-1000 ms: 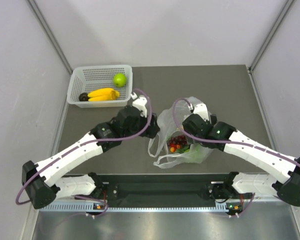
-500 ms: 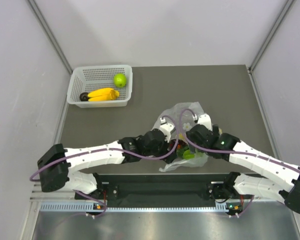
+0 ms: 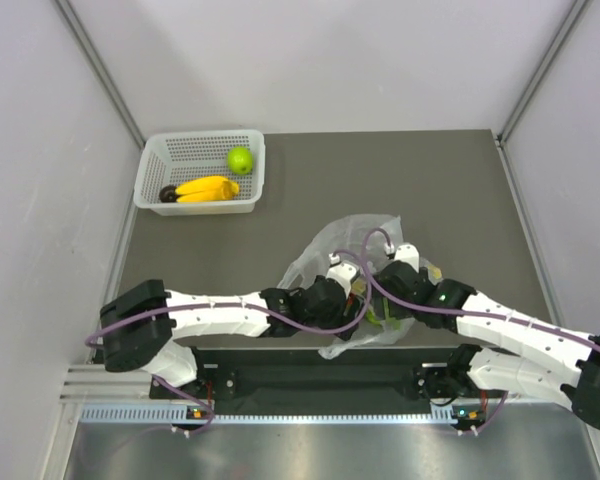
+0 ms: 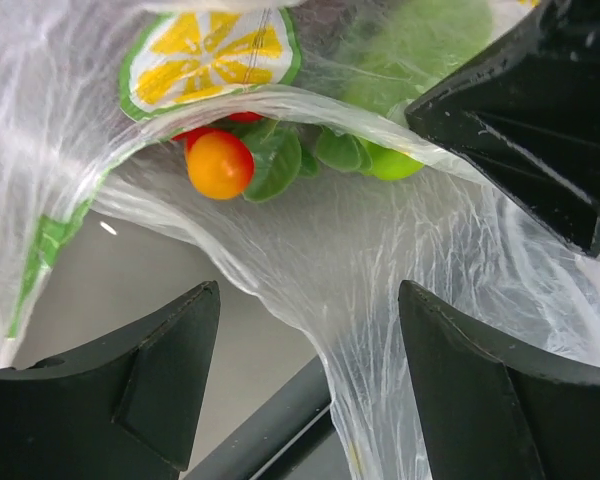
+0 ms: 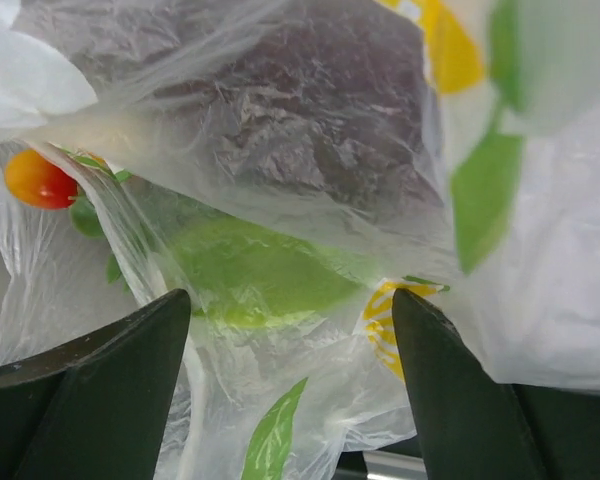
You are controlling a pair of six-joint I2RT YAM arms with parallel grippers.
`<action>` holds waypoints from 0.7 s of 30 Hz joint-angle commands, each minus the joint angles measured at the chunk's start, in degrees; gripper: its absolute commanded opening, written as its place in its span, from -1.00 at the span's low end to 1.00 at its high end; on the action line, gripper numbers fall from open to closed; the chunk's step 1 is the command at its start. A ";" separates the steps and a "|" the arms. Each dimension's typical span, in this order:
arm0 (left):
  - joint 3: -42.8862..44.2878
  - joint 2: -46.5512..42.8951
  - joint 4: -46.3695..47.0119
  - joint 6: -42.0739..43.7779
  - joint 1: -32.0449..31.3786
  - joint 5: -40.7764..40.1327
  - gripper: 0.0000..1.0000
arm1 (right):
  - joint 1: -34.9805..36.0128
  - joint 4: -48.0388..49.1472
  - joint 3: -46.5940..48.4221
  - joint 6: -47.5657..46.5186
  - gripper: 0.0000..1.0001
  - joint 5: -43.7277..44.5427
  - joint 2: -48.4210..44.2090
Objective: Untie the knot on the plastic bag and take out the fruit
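Grey worktop (image 3: 430, 180) carries the plastic bag (image 3: 355, 235) at its near edge with small fruits (image 4: 220, 165) inside, apple (image 3: 240, 159) and bananas (image 3: 207, 188) already in the far-left corner basket (image 3: 148, 170); left hand (image 4: 310, 380) and right hand (image 5: 290, 390), both released, straddle its film

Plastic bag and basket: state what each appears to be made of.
The plastic bag looks like thin, glossy transparent film: fine wrinkles, highlights, fruit showing through. The basket is probably rigid moulded white plastic, matte-looking: regular perforations, stiff straight rim.
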 commanded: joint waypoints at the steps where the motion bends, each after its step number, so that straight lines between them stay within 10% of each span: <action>1: -1.34 -0.02 4.23 -2.38 -1.02 -2.79 0.54 | 0.52 2.25 -0.58 3.38 0.62 -1.50 -0.86; 21: -2.93 -6.00 0.37 -5.04 -7.62 -22.83 0.70 | 0.52 -2.50 4.25 8.57 0.79 8.61 -1.39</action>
